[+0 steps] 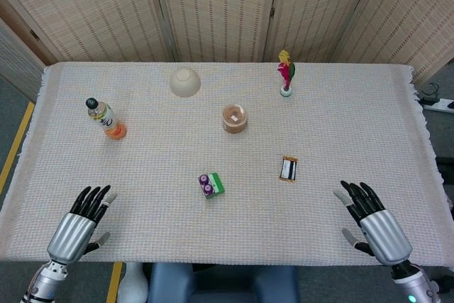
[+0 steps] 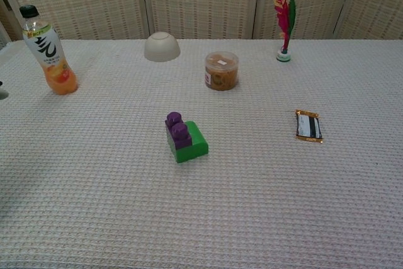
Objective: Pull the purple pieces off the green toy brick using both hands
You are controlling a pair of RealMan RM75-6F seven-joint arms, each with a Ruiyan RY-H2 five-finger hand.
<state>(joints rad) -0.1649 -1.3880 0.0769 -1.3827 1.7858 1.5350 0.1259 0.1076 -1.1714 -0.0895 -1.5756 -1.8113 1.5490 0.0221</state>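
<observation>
Two purple studded toy pieces (image 2: 178, 130), stacked on one side of small green plastic toy brick (image 2: 191, 142), seated near centre of white woven tablecloth (image 1: 355, 125). Standing alone, nothing touching; probably so placed to be reachable from both sides.

Left metal robot hand (image 1: 76, 226) at near left edge of cloth, fingers spread and pointing toward table centre, holding nothing. Right metal robot hand (image 1: 374, 226) at near right edge, fingers likewise spread, empty. Both well apart from brick. Posture reads as start of left hand's reach, not grip. Neither hand clearly seen in chest view; only a dark sliver at far left edge, not identifiable.

Judged step: left hand's approach just begun; purple pieces not yet pulled off. Likely division: one hand to pin green base, other to pull purple stack upward.

Elsewhere on cloth: clear plastic bottle of orange drink (image 2: 48, 42) upright at far left; overturned cream bowl (image 2: 162, 46) at back; round lidded tub of brown contents (image 2: 221, 70) behind brick; red and yellow feathered shuttlecock toy (image 2: 284, 21) upright at back right; small black wrapped snack bar with orange ends (image 2: 309, 126) right of brick. All well apart from brick, none blocking either route.
</observation>
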